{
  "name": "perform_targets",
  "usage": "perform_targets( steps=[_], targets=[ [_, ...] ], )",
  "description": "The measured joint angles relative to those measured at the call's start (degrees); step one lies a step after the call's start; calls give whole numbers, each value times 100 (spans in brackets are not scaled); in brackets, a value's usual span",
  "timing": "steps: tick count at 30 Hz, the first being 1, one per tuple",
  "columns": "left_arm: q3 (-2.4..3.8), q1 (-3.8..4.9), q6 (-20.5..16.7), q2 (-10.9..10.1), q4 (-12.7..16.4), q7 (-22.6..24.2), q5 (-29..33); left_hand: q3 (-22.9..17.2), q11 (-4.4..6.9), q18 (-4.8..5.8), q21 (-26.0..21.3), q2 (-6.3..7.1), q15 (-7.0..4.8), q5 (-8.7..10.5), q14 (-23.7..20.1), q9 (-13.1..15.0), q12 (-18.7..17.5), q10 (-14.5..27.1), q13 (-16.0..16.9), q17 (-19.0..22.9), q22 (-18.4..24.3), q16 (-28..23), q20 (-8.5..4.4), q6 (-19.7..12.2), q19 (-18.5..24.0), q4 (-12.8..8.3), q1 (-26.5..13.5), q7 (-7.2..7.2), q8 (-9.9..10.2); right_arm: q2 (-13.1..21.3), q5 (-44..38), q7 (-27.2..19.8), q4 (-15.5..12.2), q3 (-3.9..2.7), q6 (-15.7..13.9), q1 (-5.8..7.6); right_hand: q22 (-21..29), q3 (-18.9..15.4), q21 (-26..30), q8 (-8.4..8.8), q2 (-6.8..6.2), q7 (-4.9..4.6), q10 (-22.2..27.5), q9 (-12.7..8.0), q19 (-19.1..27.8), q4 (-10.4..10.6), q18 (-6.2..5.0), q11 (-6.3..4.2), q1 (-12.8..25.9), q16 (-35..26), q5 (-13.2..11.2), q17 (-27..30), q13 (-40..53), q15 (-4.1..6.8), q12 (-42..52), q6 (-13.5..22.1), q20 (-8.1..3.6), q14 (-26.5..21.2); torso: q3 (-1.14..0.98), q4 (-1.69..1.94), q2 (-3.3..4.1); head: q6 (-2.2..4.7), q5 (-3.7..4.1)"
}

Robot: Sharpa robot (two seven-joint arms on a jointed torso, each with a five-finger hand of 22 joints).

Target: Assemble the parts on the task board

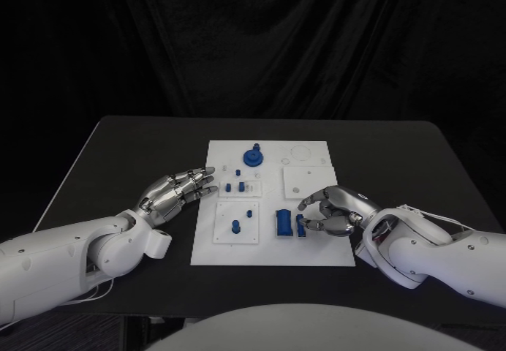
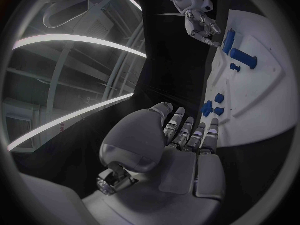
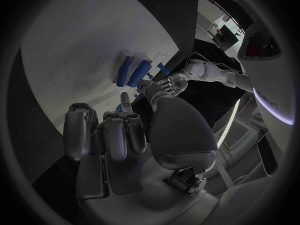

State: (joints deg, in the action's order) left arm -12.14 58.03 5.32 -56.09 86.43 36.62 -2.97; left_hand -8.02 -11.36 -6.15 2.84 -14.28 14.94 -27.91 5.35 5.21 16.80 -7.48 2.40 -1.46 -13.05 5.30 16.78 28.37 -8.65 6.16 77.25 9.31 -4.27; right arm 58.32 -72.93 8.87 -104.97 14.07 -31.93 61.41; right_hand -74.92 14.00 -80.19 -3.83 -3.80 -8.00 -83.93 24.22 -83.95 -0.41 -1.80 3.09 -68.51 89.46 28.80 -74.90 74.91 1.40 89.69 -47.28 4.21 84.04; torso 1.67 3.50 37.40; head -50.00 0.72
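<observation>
Black counter: carrying the white task board at its middle, with both arms reaching in from the near side.
White task board: lying flat, and showing blue parts standing or lying in several of its recesses.
Left robot hand: hovering just beside the board's left edge with its fingers spread and holding nothing; the left wrist view is showing the same open fingers pointing toward the small blue pegs.
Right robot hand: curling its fingers at the board's near right part, where a small blue piece is sitting at the fingertips; whether it is pinching that piece or only touching it I cannot tell.
Large blue block: lying just left of the right robot hand, touching or nearly touching that small piece.
Blue round knob: standing at the far middle of the board.
Small pegs: standing in the left-centre plate.
Progress: looking partway, since several parts are seated, while the round recesses at the far right are appearing unfilled.
</observation>
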Motion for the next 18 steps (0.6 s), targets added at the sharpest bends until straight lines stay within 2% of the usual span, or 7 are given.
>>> perform_targets(
  steps=[6, 12, 18],
  targets=[
    [0, -1, 0, -2, -2, 0, 0, 0, 0, 0, 0, 0, 0, 0, 0, 0, 0, 0, 0, 0, 0, 0, 0, 0, 0, 0, 0, 0, 0, -1, -3, 29, 1, 1, 75, -39, 0, 0, 10, 0, 35, -37, -9, -95, -10, 0, 0, 9, 35, 0, 0, 0, 0, -24, 0, -100, 10, -16, 0, 1, -2, 0, 1],
    [0, -5, 1, 1, -9, 0, 0, 0, 0, 0, 0, 0, 0, 0, 0, 0, 0, 0, 0, 0, 0, 0, 0, 0, 0, 0, 0, 0, 0, -2, -5, 73, 1, 1, 148, -55, 1, 0, 10, -22, 35, -12, -9, -141, -10, 0, 0, 9, 35, 0, -23, 0, 0, -24, 0, -156, 10, -17, 0, 3, -2, 0, 14],
    [0, -8, 2, 4, -11, -1, 0, 0, 0, 0, 0, 0, 0, 0, 0, 0, 0, 0, 0, 0, 0, 0, 0, 0, 0, 0, 0, 0, 0, -5, -14, 148, 28, -2, 226, -65, 1, 0, 44, -22, 58, -32, -9, -180, 10, 0, 0, 9, 58, 0, -67, 0, 0, -24, 0, -176, 30, -17, 0, -1, -2, 0, 14]
  ],
)
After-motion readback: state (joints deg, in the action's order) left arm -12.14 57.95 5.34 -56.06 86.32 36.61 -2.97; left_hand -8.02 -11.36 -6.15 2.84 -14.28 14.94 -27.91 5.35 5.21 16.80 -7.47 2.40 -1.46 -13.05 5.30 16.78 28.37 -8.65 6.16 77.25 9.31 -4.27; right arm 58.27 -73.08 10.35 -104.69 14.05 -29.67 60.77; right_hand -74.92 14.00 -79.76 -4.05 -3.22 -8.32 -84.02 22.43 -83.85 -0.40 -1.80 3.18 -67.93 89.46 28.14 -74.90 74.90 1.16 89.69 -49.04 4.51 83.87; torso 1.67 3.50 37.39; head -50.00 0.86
